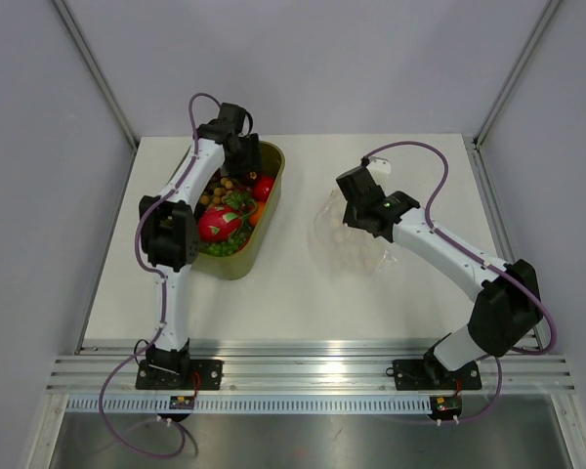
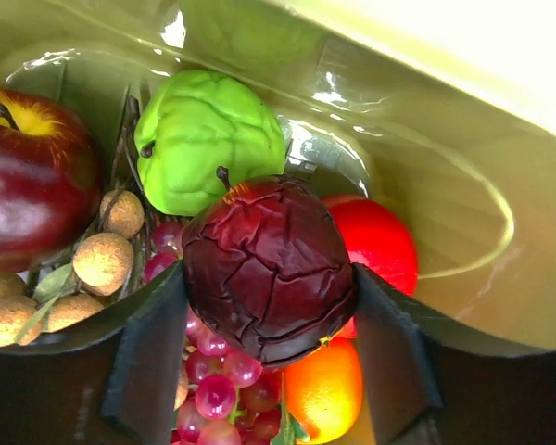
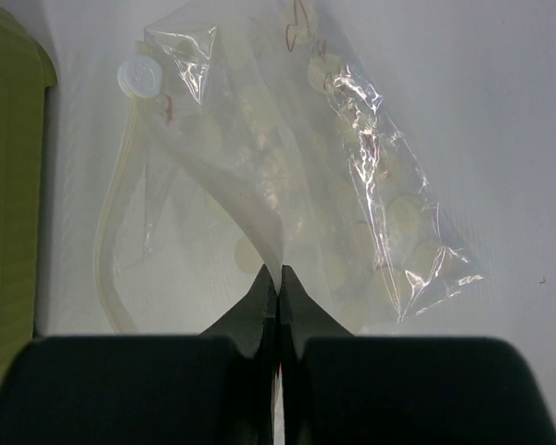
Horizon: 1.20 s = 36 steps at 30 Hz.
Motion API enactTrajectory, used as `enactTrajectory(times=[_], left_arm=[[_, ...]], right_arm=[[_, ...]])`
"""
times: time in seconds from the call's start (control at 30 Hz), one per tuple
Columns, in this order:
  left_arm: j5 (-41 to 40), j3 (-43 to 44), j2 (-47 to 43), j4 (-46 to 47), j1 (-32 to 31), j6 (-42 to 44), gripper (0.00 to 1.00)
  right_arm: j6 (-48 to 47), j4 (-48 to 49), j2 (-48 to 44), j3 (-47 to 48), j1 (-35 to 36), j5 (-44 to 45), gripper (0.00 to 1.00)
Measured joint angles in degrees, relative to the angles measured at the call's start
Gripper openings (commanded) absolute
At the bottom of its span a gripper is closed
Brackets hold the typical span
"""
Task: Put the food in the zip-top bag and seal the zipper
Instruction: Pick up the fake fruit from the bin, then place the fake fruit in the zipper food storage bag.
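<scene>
My left gripper (image 2: pixel 269 274) is down in the olive-green tub (image 2: pixel 463 195), shut on a dark purple wrinkled fruit (image 2: pixel 259 241) with a finger on each side. Around it lie a bright green fruit (image 2: pixel 208 139), a red apple (image 2: pixel 28 176), a red tomato (image 2: pixel 382 243), an orange (image 2: pixel 326 389) and pink grapes (image 2: pixel 213 389). My right gripper (image 3: pixel 279 275) is shut on a fold of the clear dotted zip-top bag (image 3: pixel 380 204), which lies crumpled on the table (image 1: pixel 356 249). The pale zipper strip (image 3: pixel 105 250) curves along the bag's left edge.
The tub (image 1: pixel 244 266) stands at the left of the white table, about a hand's width from the bag, and its rim shows in the right wrist view (image 3: pixel 9 185). Brown nuts (image 2: pixel 104 261) lie among the food. Grey walls enclose the table.
</scene>
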Motion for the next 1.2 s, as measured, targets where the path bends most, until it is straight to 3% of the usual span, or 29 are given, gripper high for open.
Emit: enactTrajectory(times=[0.2, 0.43, 0.6, 0.73, 1.0, 1.2], left_arm=[[0.0, -2.0, -1.6, 0.6, 0.0, 0.1, 0.20], [1.9, -11.2, -14.7, 2.4, 0.0, 0.1, 0.06], [9.3, -20.1, -28.2, 5.9, 0.0, -0.1, 0.03], [18.6, -25.0, -33.7, 9.1, 0.0, -1.4, 0.02], [33.5, -33.2, -34.5, 15.5, -5.1, -5.3, 0.02], [38.8, -35.3, -33.3, 19.8, -11.2, -8.1, 0.03]], right_arm=[[0.0, 0.0, 0.0, 0.1, 0.0, 0.0, 0.00], [0.0, 0.0, 0.0, 0.1, 0.0, 0.0, 0.00], [0.0, 0.0, 0.8, 1.7, 0.0, -1.4, 0.00], [0.0, 1.1, 4.2, 5.9, 0.0, -4.3, 0.00], [0.6, 2.3, 8.3, 10.4, 0.1, -8.2, 0.00], [1.4, 2.3, 8.3, 11.3, 0.2, -9.1, 0.00]])
